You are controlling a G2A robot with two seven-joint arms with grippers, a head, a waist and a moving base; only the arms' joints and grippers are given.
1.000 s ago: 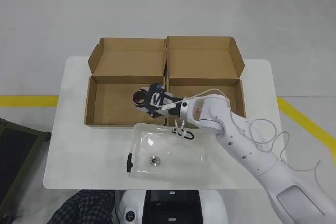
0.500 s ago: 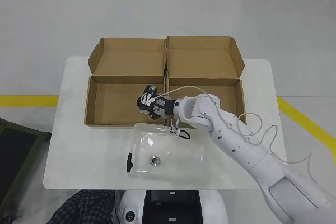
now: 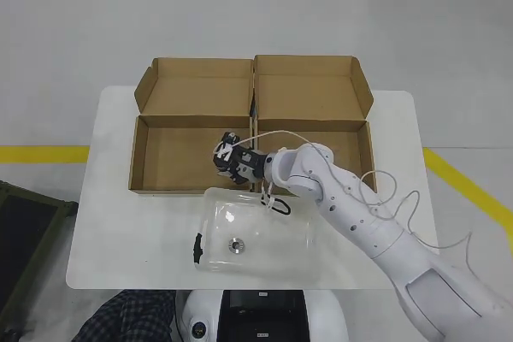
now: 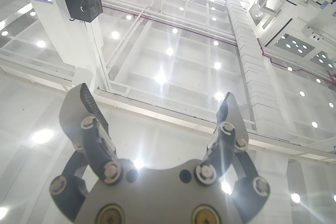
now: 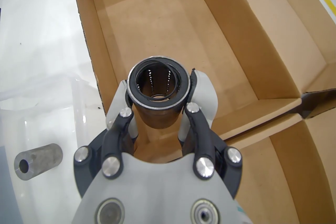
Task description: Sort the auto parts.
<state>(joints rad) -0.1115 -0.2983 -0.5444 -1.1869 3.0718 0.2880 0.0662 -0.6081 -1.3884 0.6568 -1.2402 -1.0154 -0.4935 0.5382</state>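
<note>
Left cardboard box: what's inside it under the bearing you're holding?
Bare cardboard floor shows in the left cardboard box. The patch beneath the bearing and right gripper is covered.

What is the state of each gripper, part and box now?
right gripper, shut on the bearing.
bearing, held over the left box.
left gripper, open, holding nothing.
left box, lid open.
right box, lid open.
metal sleeve, standing on its end in the clear tray.
</note>
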